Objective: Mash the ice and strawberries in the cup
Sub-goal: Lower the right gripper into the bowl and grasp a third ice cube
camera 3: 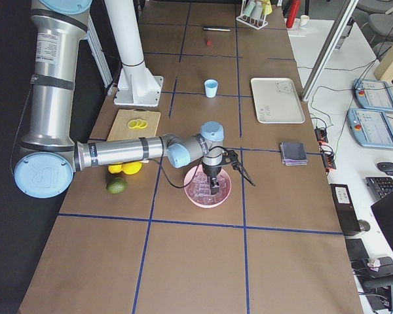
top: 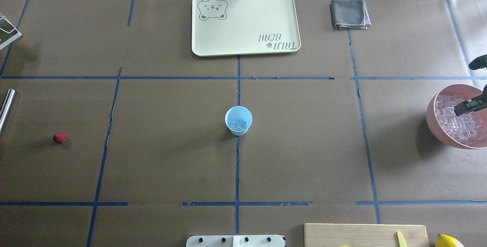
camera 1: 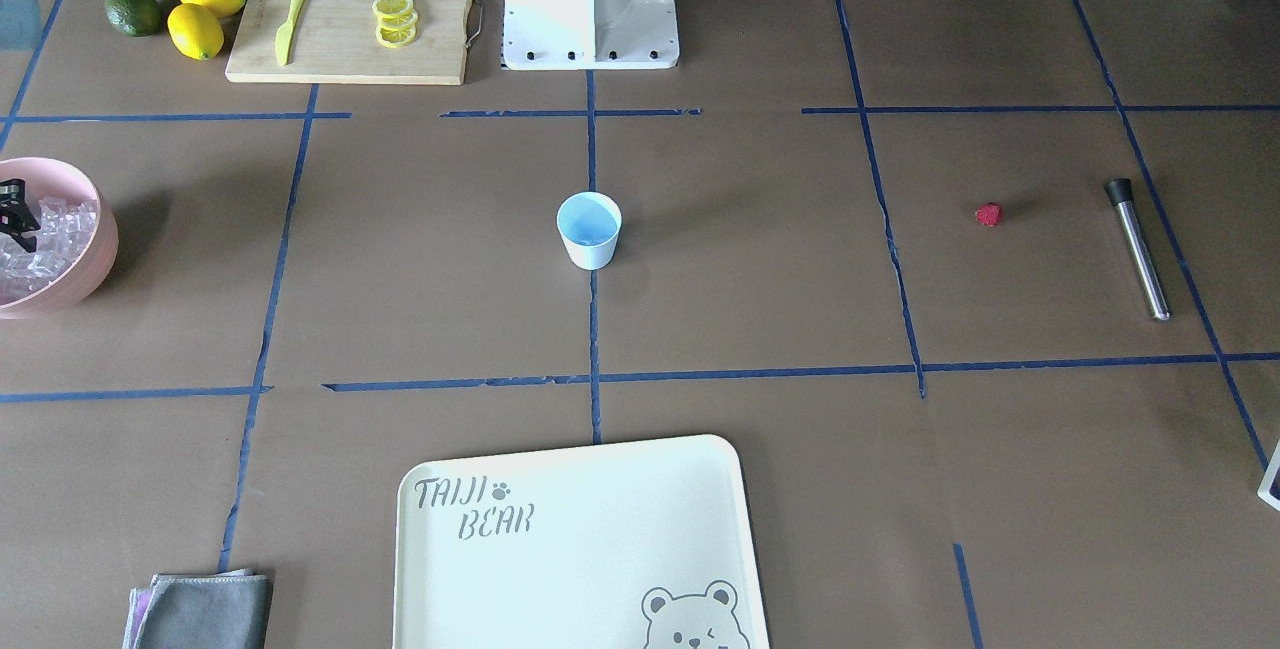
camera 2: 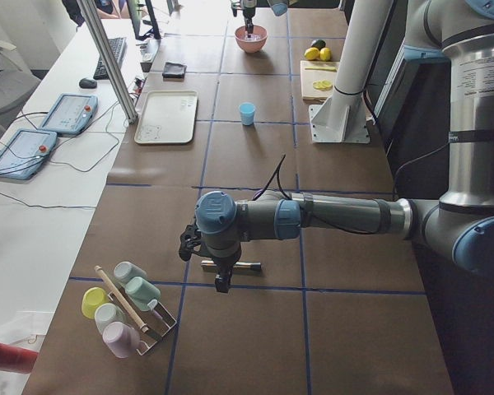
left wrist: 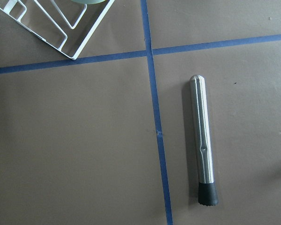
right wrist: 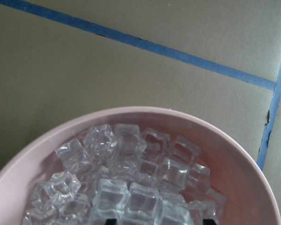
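Nearest the base, on the right, I see one cutting board (camera 1: 350,19) with one knife (camera 1: 291,19) and three lemon slices (camera 1: 394,20), and two lemons (camera 1: 204,12) and a green fruit (camera 1: 133,9) beside it. Mid-table, the one light blue cup (top: 238,120) stands upright at the centre with a few clear cubes of ice (top: 239,125) inside. The single red strawberry (top: 59,137) lies well apart on the left, near a steel muddler (left wrist: 202,140) below my left gripper (camera 2: 218,276), which is wide open, and on the right my right gripper (top: 470,106) hangs spread over the pink bowl (top: 433,119) heaped with more ice. Farthest lie one tray (top: 247,22) and one folded grey cloth (top: 349,13).
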Controlling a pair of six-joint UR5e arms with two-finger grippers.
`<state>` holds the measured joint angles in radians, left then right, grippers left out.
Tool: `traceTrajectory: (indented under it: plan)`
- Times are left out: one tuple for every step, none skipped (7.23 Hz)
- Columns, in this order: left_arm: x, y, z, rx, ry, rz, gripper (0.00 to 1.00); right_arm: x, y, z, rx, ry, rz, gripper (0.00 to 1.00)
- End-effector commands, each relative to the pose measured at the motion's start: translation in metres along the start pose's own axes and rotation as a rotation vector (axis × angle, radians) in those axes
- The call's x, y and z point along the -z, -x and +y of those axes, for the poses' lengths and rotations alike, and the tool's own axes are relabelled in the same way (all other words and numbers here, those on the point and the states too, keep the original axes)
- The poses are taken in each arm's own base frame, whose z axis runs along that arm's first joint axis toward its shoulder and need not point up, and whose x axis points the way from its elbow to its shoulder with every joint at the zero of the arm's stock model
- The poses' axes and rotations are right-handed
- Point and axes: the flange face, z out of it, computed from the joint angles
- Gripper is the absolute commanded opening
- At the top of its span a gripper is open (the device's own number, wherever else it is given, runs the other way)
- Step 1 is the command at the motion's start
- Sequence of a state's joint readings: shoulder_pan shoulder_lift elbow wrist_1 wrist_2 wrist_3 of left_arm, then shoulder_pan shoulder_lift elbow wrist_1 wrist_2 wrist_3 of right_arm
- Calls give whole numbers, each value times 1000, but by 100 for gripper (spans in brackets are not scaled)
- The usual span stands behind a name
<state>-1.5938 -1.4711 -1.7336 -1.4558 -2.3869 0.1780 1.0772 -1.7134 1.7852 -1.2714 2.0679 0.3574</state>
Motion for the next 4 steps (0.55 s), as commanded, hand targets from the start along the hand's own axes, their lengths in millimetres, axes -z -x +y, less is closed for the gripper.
traceTrajectory:
  plan:
    - [0, 0, 0, 0, 0, 0, 100, -3, -2, 1, 3, 4, 5, 55]
    - [0, 0, 0, -1, 0, 0, 100, -4, -4, 3, 1, 7, 8, 45]
    - [0, 0, 0, 0, 0, 0, 100, -5, -4, 3, 1, 9, 8, 33]
    - [0, 0, 0, -1, -1, 0, 100, -5, -6, 6, -3, 12, 8, 19]
